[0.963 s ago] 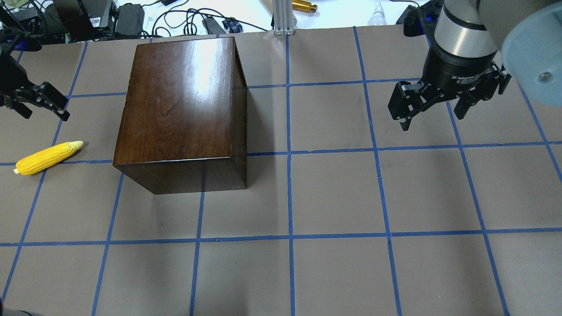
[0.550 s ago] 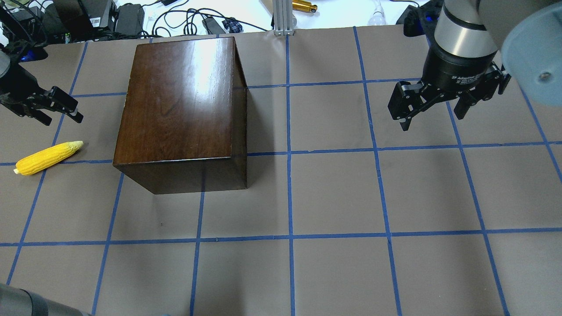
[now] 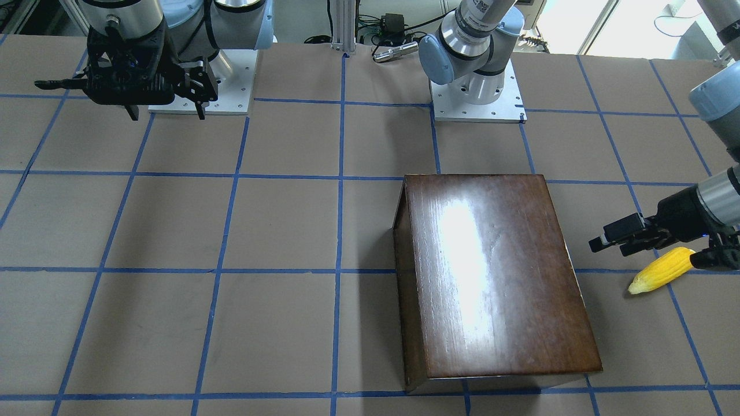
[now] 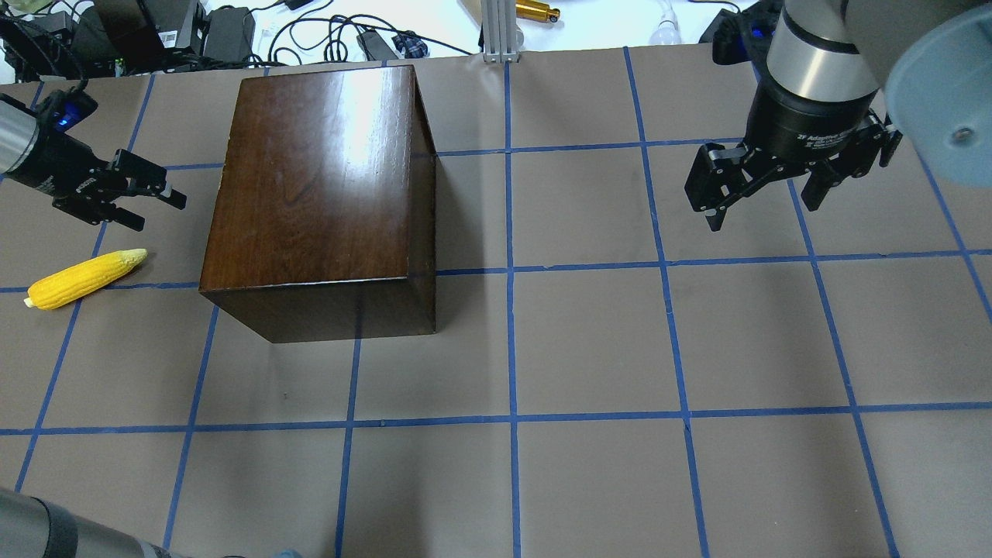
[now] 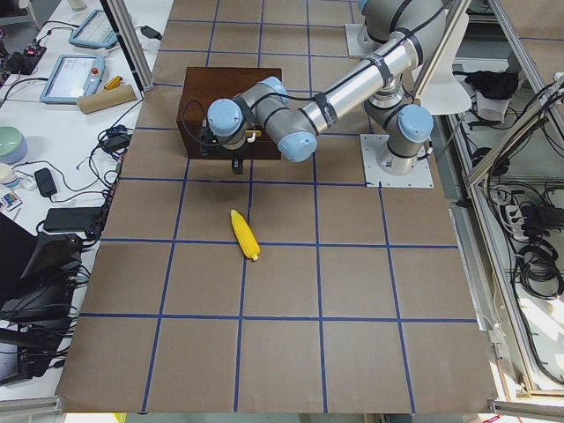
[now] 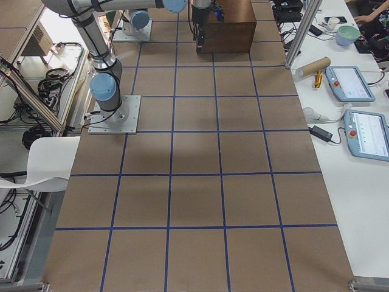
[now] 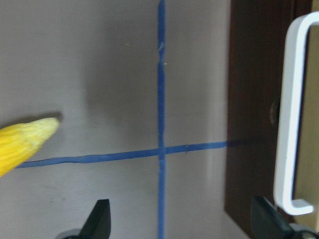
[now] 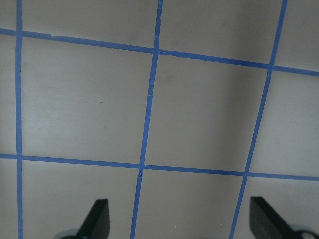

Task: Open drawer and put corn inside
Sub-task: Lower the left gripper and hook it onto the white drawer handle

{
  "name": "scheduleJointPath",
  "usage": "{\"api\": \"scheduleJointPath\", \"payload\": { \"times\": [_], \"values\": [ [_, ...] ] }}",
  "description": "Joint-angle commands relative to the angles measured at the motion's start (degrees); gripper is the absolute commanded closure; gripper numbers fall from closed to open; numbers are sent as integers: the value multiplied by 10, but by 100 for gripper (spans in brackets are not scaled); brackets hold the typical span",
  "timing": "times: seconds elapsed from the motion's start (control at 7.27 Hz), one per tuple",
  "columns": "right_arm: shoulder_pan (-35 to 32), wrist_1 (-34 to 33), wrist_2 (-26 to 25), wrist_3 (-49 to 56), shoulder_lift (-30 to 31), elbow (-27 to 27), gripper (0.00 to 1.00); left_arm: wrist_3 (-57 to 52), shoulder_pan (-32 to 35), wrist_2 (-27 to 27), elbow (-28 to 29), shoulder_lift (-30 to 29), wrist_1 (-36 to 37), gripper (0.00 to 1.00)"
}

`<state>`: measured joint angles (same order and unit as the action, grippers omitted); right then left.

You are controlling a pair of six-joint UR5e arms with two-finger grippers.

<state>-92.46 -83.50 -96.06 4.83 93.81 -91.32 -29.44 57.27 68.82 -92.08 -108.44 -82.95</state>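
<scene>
Your left gripper (image 4: pixel 163 215), jaws apart, has moved in toward the shut drawer's (image 7: pixel 251 99) handle (image 7: pixel 285 114), with the corn (image 4: pixel 85 277) untouched on the counter (image 4: pixel 589 341) beside it and the right gripper (image 4: pixel 763 213) parked open.

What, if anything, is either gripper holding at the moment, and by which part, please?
Nothing is held. The left gripper is open above the table, apart from the corn lying there; the right gripper is open and empty too.

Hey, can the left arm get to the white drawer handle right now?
Probably yes. The left gripper, jaws open, faces the white handle on the side of the box, with only bare table between; the corn lies off to one side.
</scene>
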Motion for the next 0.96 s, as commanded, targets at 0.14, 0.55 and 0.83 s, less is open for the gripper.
{"api": "scheduleJointPath", "payload": {
  "times": [0.14,0.55,0.83],
  "values": [
    [0,0,0,0,1,0,0,13,29,-4,-2,-15,8,0],
    [0,0,0,0,0,0,0,9,30,-4,2,-29,14,0],
    [0,0,0,0,1,0,0,11,31,-5,-1,-36,14,0]
  ]
}}
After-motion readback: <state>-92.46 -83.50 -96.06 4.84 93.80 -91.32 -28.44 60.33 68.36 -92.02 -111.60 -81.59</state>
